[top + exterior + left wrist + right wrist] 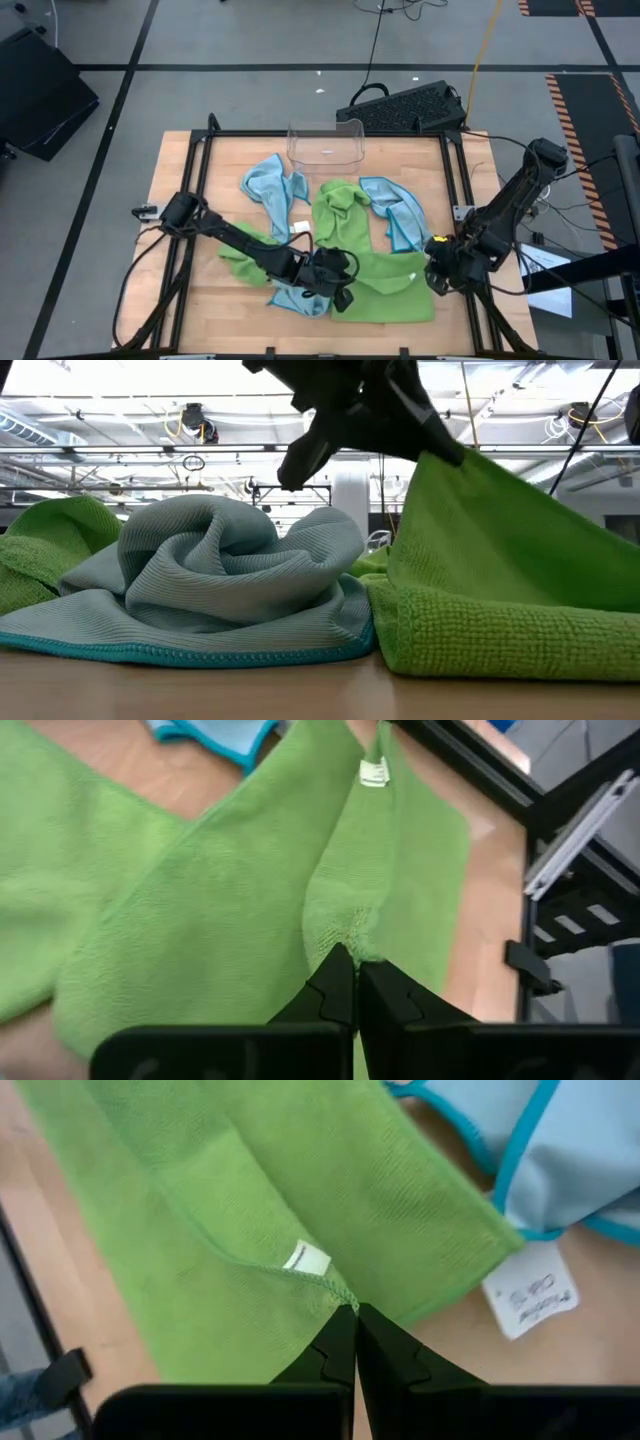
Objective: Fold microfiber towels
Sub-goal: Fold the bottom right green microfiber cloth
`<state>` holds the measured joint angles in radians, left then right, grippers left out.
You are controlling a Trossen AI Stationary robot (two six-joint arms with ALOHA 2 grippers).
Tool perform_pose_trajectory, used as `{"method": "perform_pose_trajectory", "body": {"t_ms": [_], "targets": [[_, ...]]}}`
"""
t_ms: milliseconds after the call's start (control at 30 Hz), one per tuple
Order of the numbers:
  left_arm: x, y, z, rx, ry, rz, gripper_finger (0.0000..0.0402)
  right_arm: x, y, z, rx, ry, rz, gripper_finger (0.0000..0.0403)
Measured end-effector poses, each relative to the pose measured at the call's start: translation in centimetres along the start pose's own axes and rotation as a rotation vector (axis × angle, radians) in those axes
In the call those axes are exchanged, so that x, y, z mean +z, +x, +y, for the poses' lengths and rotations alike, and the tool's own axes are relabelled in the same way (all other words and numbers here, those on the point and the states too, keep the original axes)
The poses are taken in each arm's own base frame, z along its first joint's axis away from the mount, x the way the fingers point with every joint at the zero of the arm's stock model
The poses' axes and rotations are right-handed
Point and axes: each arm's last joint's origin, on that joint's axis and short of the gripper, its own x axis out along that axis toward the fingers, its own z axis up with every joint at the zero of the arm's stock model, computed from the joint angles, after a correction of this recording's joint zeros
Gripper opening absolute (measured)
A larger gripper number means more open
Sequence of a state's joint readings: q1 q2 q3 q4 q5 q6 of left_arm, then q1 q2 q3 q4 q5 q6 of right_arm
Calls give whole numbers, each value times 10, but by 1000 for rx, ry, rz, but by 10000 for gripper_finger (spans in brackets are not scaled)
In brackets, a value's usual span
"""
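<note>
Green cloth (392, 290) at the counter's (180, 190) near edge is pinched at two points: by the left hand (343, 283) at its left side, by the right hand (437, 268) at its right corner. No finished fold is seen. Other green and blue towels (270, 185) lie crumpled behind it, near an empty clear bin (325, 143); nearly everything is left.

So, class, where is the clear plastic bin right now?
In the high view the clear plastic bin stands at the table's far edge, near the middle, just beyond the blue towels and before the black case.
</note>
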<state>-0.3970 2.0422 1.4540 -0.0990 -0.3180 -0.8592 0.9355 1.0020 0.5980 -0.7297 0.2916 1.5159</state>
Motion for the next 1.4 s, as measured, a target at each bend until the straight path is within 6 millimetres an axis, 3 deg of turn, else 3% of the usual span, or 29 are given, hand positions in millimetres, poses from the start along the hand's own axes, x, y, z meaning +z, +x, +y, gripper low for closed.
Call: {"method": "perform_pose_trajectory", "body": {"t_ms": [367, 1400], "targets": [[1, 2, 13, 109, 5, 26, 5, 5, 9, -13, -70, -9, -9, 0], [0, 2, 27, 256, 18, 12, 13, 7, 4, -25, -163, 8, -61, 0]]}}
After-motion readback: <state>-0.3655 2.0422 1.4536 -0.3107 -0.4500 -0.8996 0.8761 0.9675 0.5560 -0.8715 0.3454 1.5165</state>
